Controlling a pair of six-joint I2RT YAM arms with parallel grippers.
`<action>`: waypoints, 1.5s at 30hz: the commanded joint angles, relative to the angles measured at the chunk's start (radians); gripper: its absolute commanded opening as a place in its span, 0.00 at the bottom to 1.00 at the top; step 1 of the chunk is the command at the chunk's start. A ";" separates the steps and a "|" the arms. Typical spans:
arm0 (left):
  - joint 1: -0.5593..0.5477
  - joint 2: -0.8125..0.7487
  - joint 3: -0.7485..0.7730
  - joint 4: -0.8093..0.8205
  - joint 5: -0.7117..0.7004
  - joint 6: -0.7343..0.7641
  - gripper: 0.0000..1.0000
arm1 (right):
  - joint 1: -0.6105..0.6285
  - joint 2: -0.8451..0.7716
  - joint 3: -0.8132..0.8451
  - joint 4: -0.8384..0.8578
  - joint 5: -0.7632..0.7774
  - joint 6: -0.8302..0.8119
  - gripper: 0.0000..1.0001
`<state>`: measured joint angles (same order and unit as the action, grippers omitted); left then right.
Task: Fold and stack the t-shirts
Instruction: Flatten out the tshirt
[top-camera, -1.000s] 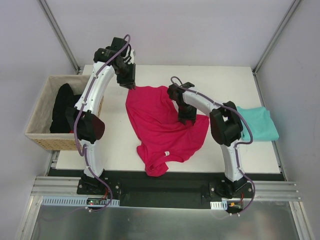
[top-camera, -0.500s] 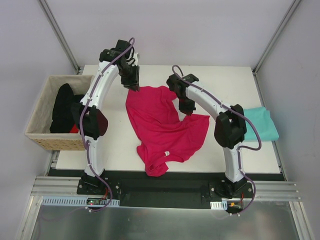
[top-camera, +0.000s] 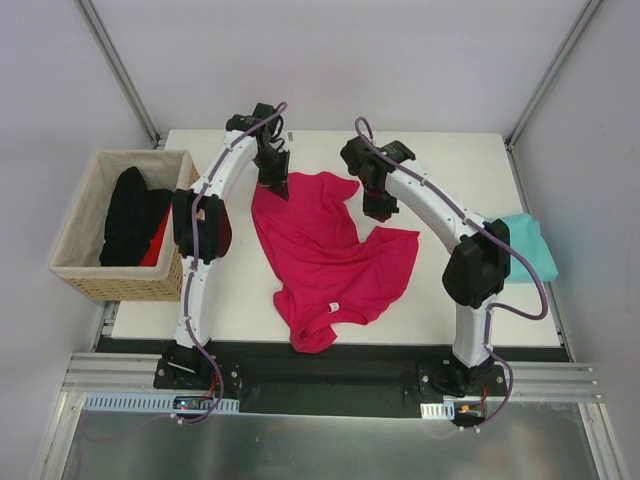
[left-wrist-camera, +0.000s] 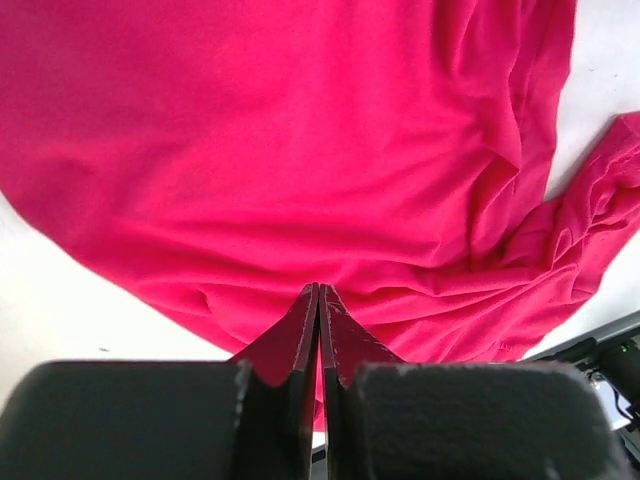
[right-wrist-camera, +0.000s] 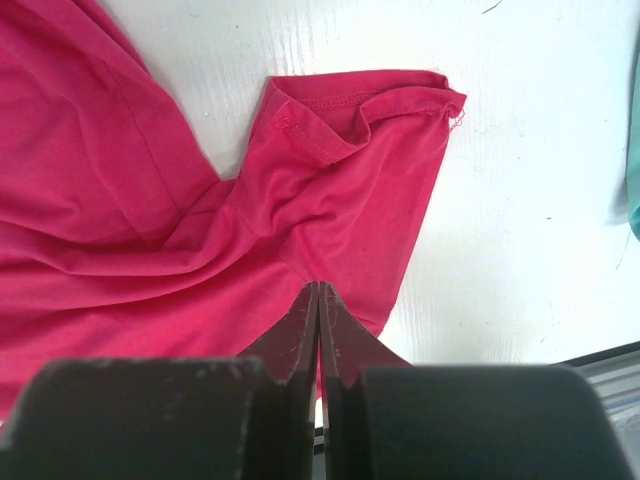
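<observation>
The crimson-pink t-shirt (top-camera: 325, 250) lies crumpled and partly spread in the middle of the white table (top-camera: 450, 160), its white neck label (top-camera: 333, 307) near the front edge. My left gripper (top-camera: 273, 180) is shut and empty above the shirt's far left part; in the left wrist view the closed tips (left-wrist-camera: 318, 288) hover over pink cloth (left-wrist-camera: 300, 150). My right gripper (top-camera: 379, 208) is shut and empty above the shirt's far right part, beside a sleeve (right-wrist-camera: 350, 130). The teal t-shirt (top-camera: 525, 250) lies folded at the table's right edge, partly hidden behind my right arm.
A wicker basket (top-camera: 75, 265) with black and red clothes stands off the table's left edge. The shirt's near end hangs over the table's front edge (top-camera: 310, 338). A sliver of teal cloth (right-wrist-camera: 636, 190) shows at the right wrist view's right edge.
My right arm has stretched toward the far side. The left gripper moved right along the shirt's far edge; the right gripper moved away from me, rising above the shirt.
</observation>
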<state>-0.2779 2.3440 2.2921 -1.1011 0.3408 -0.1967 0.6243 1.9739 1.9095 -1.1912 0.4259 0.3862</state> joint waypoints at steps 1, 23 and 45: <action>-0.004 0.029 0.050 0.020 0.058 0.000 0.00 | 0.005 -0.075 0.039 -0.030 -0.001 -0.024 0.01; -0.058 0.155 -0.091 -0.003 0.007 -0.003 0.00 | -0.014 -0.187 0.025 -0.018 -0.047 -0.055 0.01; -0.055 -0.006 -0.434 0.032 -0.100 -0.128 0.00 | -0.031 -0.161 0.000 -0.007 -0.104 -0.102 0.01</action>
<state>-0.3328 2.3573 1.9083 -1.0767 0.3428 -0.2928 0.6006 1.8294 1.9213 -1.1858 0.3382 0.3107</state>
